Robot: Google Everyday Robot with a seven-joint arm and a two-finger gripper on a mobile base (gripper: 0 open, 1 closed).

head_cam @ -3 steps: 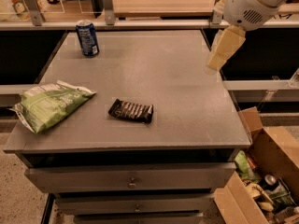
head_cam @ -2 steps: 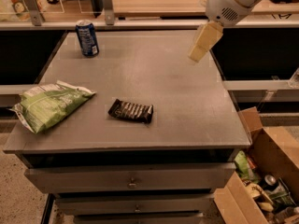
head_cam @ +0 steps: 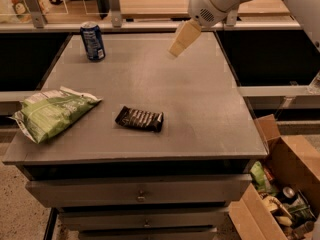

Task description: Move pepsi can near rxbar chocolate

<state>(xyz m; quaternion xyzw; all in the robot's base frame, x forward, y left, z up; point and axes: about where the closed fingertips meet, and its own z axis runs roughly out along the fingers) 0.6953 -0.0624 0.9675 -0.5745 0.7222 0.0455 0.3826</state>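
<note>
The small blue pepsi can [head_cam: 93,41] with the silver top is seen standing upright near the far left corner of the flat grey table top [head_cam: 210,109]. A little bare table is left between the can and the far edge, and a little more between it and the left edge. Nothing is touching the can.

The rxbar chocolate [head_cam: 139,119], a flat bar in a dark brown-black wrapper, is laid down closer to the front edge, a bit left of the middle. It is well apart from the can. A wide stretch of bare grey table is found between the two.

A big crinkly green chip bag [head_cam: 52,113] is laid at the left side, near the bar but not touching it. One end of the bag is poked out past the left edge of the table.

The pale cream gripper [head_cam: 177,46] is held in the air over the far part of the table, right of the can and well apart from it. It is pointed down and to the left from the round white arm [head_cam: 215,1]. Nothing is held in it. Whether it is open or closed cannot be told.

The right half of the table is bare up to its right edge. Grey drawers [head_cam: 140,196] are seen under the front edge. A brown cardboard box [head_cam: 295,169] full of small things is set on the floor by the front right corner.
</note>
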